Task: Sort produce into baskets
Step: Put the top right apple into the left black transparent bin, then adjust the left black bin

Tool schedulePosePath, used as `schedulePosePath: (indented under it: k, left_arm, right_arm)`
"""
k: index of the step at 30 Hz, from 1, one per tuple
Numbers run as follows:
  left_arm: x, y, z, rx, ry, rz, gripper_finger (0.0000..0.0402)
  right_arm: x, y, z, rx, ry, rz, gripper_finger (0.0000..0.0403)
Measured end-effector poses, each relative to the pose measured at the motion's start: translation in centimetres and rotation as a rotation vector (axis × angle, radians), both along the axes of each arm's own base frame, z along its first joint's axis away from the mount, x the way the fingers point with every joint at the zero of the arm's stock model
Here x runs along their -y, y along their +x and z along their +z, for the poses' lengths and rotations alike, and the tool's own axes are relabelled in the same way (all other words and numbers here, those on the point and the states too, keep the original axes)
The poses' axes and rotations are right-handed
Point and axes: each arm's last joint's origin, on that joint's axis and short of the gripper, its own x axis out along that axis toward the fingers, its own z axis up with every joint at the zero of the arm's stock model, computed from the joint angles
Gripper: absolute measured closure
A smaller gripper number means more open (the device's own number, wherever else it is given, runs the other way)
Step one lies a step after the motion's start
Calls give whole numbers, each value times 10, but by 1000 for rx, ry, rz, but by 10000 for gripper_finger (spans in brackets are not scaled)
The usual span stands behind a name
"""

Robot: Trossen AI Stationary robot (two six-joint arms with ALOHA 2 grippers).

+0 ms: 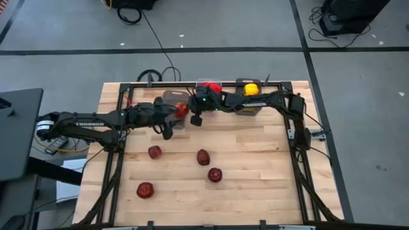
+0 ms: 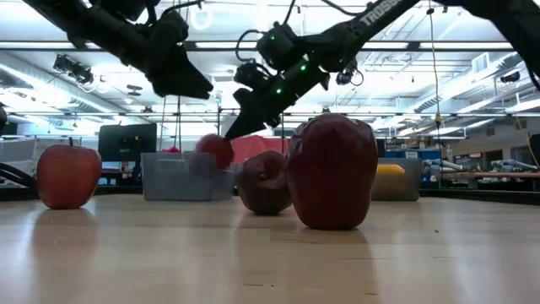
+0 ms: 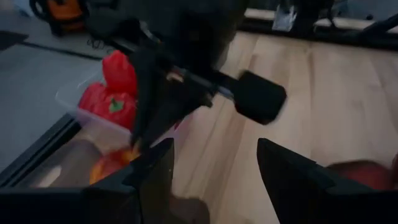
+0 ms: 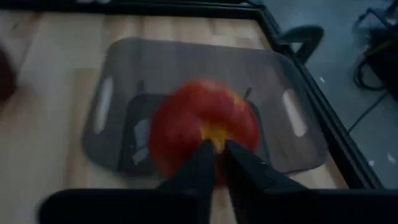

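Both arms (image 1: 192, 112) crowd the bins (image 1: 172, 102) at upper centre of the high view. Four apples (image 1: 202, 156) dot the lower middle; the board's (image 1: 268, 185) lower right lies open.

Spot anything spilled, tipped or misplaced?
Nothing odd. Red peppers in the clear bin, yellow pepper in one grey bin; right hand and an apple over the other grey bin, left hand nearby; four apples wait on the table.

4 dark maroon apples (image 1: 202, 156) on the pale wood table (image 1: 255, 191); red peppers (image 3: 112, 93) in the clear bin (image 3: 74, 102); yellow pepper (image 1: 251, 89) in a grey bin (image 1: 249, 107); red-and-yellow apple (image 4: 202, 127).
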Motion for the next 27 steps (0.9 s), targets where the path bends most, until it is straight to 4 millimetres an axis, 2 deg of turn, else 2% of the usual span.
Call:
schedulePosePath:
  k: [6,9,13,19,22,27]
  left_arm:
    - [3,-5,-7,-89,-15,8,167]
    - [5,-8,-11,-136,-25,-6,168]
    - [14,-11,-16,-207,-61,-84,168]
    - [40,-9,-18,-227,-99,-297,168]
    - [53,-7,-21,-247,-97,-365,168]
    - [61,6,-37,-314,-65,-349,182]
  right_arm:
    - [14,3,0,21,-30,-98,253]
    - [15,0,14,47,-68,-95,201]
    - [11,-13,41,46,-93,-194,151]
    - [-19,-35,65,-98,-51,-159,134]
    - [-37,-50,65,-239,9,-137,141]
    - [-72,-65,65,-394,90,-114,160]
